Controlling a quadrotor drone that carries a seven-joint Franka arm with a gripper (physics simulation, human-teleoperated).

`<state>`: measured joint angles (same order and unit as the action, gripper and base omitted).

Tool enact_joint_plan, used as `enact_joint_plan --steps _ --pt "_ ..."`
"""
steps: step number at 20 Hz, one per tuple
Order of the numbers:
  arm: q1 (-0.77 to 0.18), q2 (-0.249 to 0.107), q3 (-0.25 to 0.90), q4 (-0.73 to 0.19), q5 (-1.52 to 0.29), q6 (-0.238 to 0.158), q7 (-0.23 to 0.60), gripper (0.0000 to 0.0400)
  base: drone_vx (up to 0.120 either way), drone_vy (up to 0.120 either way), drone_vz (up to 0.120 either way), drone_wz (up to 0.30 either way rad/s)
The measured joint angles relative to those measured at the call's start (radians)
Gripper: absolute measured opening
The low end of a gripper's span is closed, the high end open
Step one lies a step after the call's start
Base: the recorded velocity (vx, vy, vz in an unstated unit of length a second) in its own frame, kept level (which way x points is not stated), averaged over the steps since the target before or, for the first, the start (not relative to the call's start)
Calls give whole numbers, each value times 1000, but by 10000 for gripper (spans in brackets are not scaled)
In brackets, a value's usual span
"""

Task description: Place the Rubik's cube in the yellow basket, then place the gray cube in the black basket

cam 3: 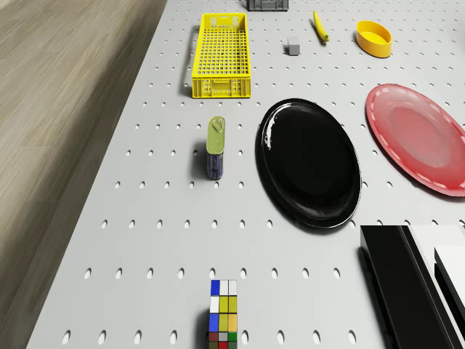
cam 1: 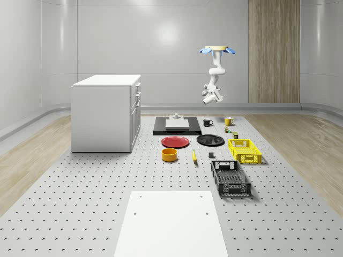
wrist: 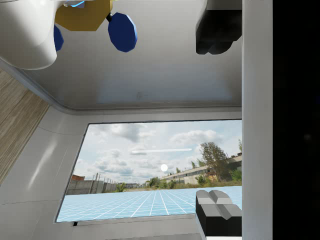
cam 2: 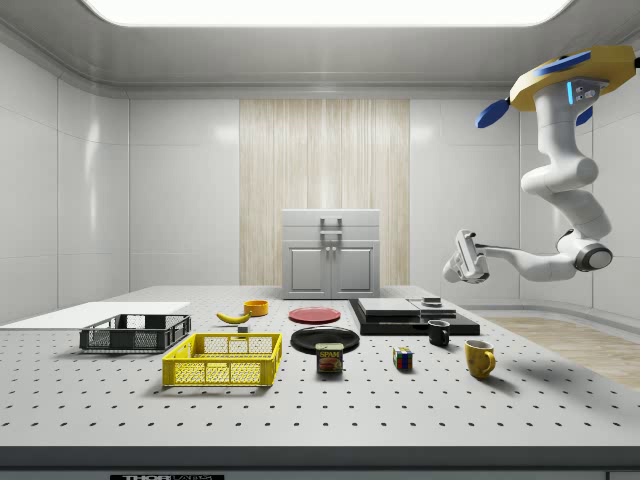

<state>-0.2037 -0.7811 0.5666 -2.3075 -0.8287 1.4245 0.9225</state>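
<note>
High above the table's far end the drone (cam 2: 572, 82) hovers, gripper (cam 2: 466, 258) spread and empty, step 1 unstarted: Rubik's cube (cam 2: 402, 359) sits at 3 o'clock of the yellow basket (cam 2: 222, 361) in the side view, so descend and grasp.

Two baskets (cam 1: 245, 150), two plates (cam 1: 175, 142), perhaps two mugs (cam 2: 479, 358).

The drone (cam 2: 575, 85) is seen hovering high at the side view's right. Its gripper (cam 2: 458, 262) is held well above the Rubik's cube (cam 2: 402, 359) and yellow basket (cam 2: 222, 361).
</note>
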Motion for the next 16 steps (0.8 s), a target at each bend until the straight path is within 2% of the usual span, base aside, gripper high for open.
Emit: enact_joint_plan --steps 4,6,8,12,14,16 --pt "-147 -57 249 -257 -452 -8 143 400 120 120 0 0" --pt "-247 -85 353 -372 -659 -38 233 400 120 120 0 0" --pt "-356 -112 437 -457 -825 -82 321 400 120 20 -20 0" --pt "-554 -162 553 -546 -1030 -173 460 400 120 0 -120 0" --pt "-628 -184 590 -565 -1083 -207 509 400 120 0 -120 0" --pt "-685 -204 618 -576 -1117 -231 546 400 120 -100 -120 0"
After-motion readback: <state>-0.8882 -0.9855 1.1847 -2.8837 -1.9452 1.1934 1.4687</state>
